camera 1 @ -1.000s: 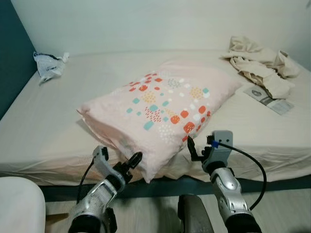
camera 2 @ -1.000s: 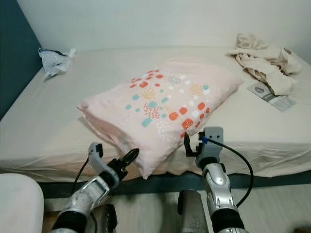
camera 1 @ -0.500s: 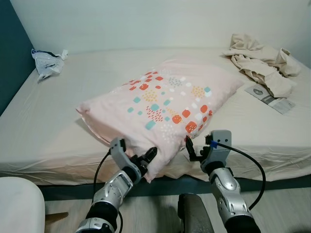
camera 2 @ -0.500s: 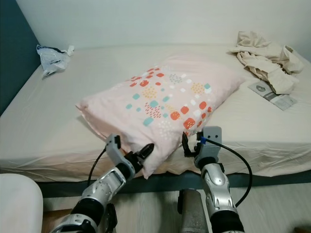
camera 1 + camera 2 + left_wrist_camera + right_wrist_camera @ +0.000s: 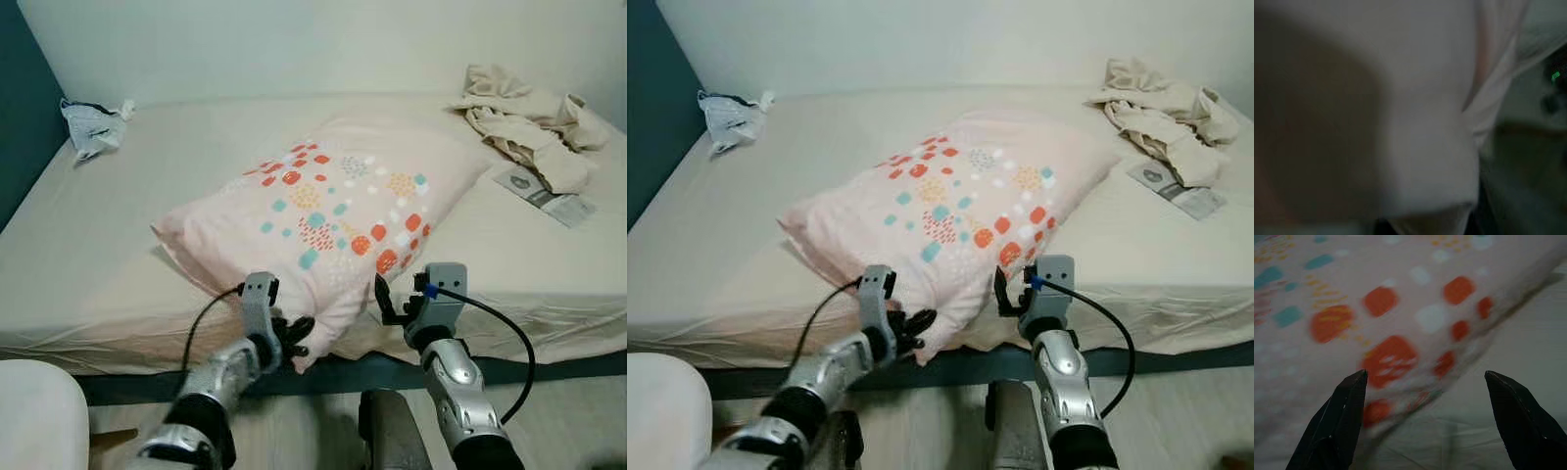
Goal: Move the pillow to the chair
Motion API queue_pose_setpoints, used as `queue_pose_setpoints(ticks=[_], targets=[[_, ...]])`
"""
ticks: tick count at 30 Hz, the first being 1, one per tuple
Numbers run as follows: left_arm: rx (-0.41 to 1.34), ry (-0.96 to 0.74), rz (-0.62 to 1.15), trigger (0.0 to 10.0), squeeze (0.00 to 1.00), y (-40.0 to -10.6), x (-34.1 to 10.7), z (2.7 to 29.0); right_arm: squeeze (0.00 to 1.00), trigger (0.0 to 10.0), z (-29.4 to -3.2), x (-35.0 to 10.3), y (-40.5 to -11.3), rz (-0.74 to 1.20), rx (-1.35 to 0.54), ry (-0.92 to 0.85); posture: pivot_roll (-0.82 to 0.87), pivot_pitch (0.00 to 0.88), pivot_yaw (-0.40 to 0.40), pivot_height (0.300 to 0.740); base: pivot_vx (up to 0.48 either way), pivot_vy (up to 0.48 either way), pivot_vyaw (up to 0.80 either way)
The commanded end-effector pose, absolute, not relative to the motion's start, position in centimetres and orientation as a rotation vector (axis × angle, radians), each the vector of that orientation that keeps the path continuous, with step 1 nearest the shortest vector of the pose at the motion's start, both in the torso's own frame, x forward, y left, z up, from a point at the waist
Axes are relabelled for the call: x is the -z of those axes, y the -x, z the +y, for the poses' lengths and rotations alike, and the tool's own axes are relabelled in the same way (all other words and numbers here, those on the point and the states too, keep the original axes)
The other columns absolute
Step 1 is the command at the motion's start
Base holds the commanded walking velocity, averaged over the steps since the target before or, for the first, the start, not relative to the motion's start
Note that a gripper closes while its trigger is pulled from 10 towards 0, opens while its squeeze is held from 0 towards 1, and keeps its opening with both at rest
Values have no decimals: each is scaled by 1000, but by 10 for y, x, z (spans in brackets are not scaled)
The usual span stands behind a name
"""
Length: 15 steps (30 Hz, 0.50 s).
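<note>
A pink pillow [image 5: 333, 196] with orange, teal and white spots lies slantwise on the bed [image 5: 108, 264], its near corner hanging over the front edge. My left gripper [image 5: 296, 335] is pressed against that near corner; in the left wrist view the pink pillow fabric [image 5: 1400, 98] sits very close to the lens. A little to the right, my right gripper [image 5: 382, 299] is open at the pillow's near long edge. In the right wrist view its two black fingertips [image 5: 1354, 387] stand wide apart, with the spotted pillow [image 5: 1386, 357] just beyond them and nothing held.
Crumpled beige clothes [image 5: 529, 122] and a booklet [image 5: 546, 193] lie at the bed's far right. A plastic bag [image 5: 93, 125] sits at the far left by the teal wall [image 5: 15, 147]. A white rounded object [image 5: 39, 416] shows at the bottom left, above the wooden floor.
My left arm has swung forward and to the right, bringing its gripper from beside the bed edge up against the pillow's near corner. The right gripper has barely moved.
</note>
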<state>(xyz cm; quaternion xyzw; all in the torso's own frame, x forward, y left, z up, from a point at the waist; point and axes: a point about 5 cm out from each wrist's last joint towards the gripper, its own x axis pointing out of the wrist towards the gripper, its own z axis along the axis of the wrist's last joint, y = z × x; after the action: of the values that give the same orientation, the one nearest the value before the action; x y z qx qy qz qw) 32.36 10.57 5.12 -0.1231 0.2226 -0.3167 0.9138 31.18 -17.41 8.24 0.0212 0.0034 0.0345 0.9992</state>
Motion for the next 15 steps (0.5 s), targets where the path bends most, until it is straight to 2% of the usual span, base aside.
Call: queue_pose_setpoints(ticks=[1,4,7,10,11,15], targets=[[663,177,522,0,0,-321,-45,125,0,10000,-175,-78,-308,22,-56,-51,-76,179,17,582,0,0,0],[689,63,543,0,0,-324,-58,170,0,10000,-177,-77,-308,23,-45,-54,-66,176,21,582,0,0,0],[704,-7,572,0,0,-323,-66,198,0,10000,-177,-76,-307,24,-41,-55,-62,174,21,582,0,0,0],[656,-111,615,0,0,-320,-79,242,0,10000,-178,-75,-307,28,-37,-58,-49,172,18,582,0,0,0],[656,-111,615,0,0,-320,-79,242,0,10000,-178,-75,-307,28,-37,-58,-49,172,18,582,0,0,0],[526,-263,645,0,0,-319,-101,292,0,10000,-176,-75,-308,32,-39,-63,-39,174,13,582,0,0,0]])
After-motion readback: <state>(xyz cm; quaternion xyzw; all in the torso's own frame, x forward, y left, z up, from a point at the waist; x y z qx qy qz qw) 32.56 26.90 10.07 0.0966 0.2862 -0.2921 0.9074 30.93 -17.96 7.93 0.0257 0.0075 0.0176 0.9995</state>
